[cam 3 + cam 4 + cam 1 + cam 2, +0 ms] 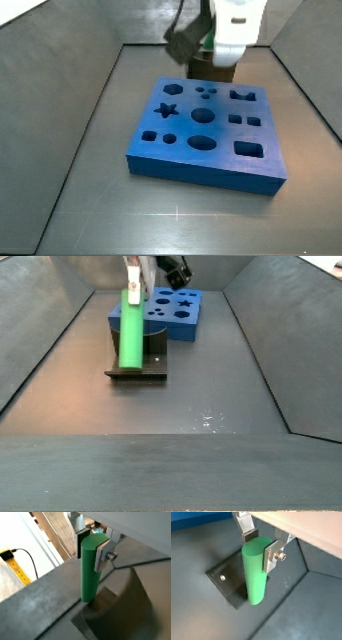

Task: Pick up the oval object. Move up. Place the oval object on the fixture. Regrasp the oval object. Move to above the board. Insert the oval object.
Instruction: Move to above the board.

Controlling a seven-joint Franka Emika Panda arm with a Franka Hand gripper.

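Observation:
The oval object (132,328), a bright green rod, stands upright with my gripper (134,284) shut on its top end. In both wrist views the silver fingers (103,554) (272,554) press on either side of the rod (88,572) (254,574), around the gripper's middle (92,548) (261,544). The rod's lower end is down at the dark fixture (138,374), over its base plate (224,579); I cannot tell if it rests there. The blue board (201,130) (181,311) lies just beyond the fixture. In a side view the gripper (214,45) hangs behind the board.
Sloping grey walls (54,346) close in the floor on all sides. Outside the wall are a yellow perforated bracket (19,569) with a black cable and wooden planks (57,532). A corner of the board (198,517) shows near the fixture.

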